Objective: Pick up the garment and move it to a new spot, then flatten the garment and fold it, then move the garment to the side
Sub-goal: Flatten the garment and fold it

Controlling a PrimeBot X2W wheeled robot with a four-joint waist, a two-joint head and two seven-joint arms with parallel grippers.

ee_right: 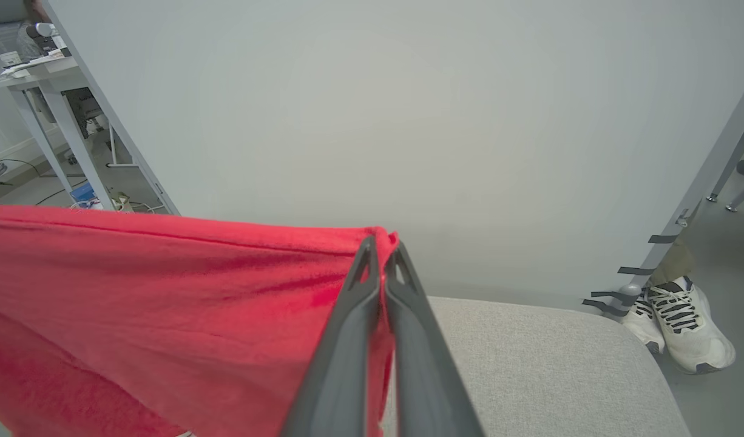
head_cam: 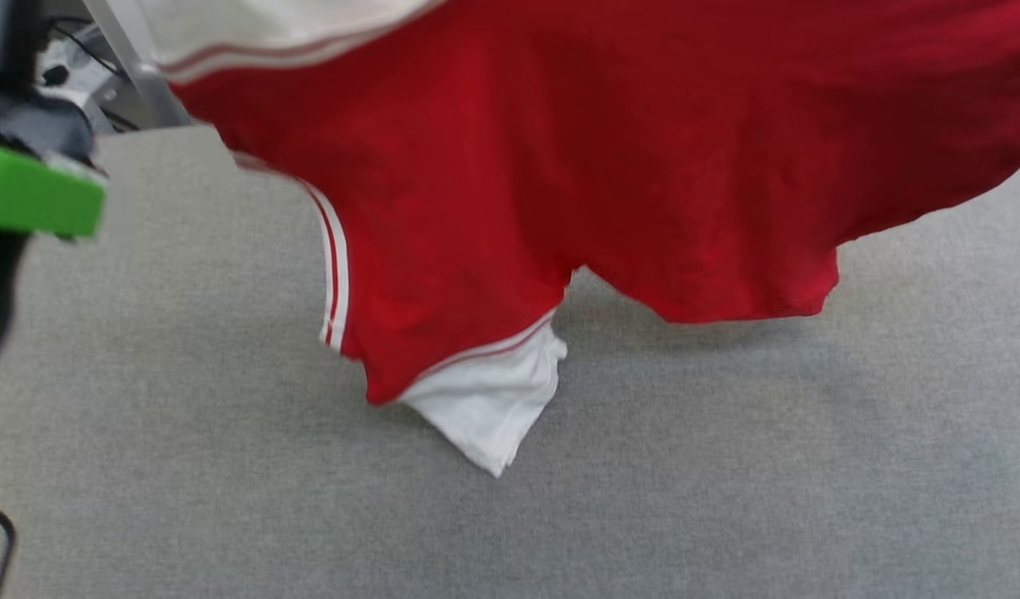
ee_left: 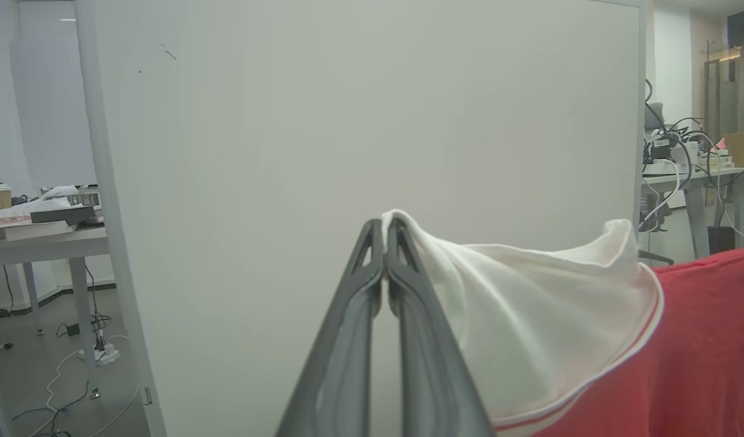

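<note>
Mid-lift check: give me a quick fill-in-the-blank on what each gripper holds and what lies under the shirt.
1. The left gripper holds the garment by a sleeve coloured ____.
2. The right gripper has its fingers shut on an edge of the garment that is ____.
3. The cloth-covered table beneath the hanging garment is ____.
4. The block at the left edge of the head view is ____.

Missing words: white; red; grey; green.

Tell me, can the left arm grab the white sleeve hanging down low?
Probably not now: the left fingers are shut on the garment's other white sleeve, held high above the hanging sleeve.
</note>
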